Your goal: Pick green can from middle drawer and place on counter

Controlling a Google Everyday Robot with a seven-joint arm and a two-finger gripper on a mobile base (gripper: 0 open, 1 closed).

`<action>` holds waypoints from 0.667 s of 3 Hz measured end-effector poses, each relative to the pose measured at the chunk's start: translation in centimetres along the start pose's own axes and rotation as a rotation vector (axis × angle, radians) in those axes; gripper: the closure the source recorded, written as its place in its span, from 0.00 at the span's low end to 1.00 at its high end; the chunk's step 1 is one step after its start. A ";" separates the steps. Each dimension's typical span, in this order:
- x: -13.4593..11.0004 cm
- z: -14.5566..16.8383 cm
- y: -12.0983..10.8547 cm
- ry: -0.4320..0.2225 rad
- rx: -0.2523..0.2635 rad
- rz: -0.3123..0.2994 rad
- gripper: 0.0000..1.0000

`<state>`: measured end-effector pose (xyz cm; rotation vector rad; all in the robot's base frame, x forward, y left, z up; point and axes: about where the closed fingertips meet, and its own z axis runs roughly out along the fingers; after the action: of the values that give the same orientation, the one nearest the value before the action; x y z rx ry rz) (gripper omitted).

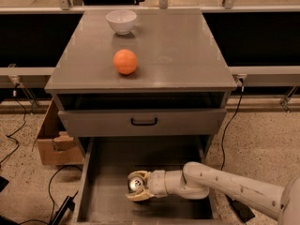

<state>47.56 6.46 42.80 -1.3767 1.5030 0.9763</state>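
The middle drawer (168,156) is pulled out at the bottom of the grey cabinet. The green can (135,183) stands in its front left part; mostly its shiny silver top shows. My gripper (138,187) reaches in from the right, low inside the drawer. One tan finger (142,175) lies behind the can and the other in front of it, closed on its sides. The white arm (225,184) crosses the drawer's right wall. The counter (183,46) is the cabinet's flat grey top, well above the gripper.
An orange ball (125,61) and a white bowl (121,21) sit on the counter's left half. A closed drawer front with a black handle (144,122) overhangs the open drawer. A cardboard box (54,142) and cables lie on the floor at left.
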 end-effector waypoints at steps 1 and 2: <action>0.0 0.0 0.0 0.000 0.000 0.000 1.00; -3.0 -3.9 0.0 -0.005 0.002 0.012 1.00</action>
<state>47.33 3.81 46.87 -1.3640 1.5097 0.9849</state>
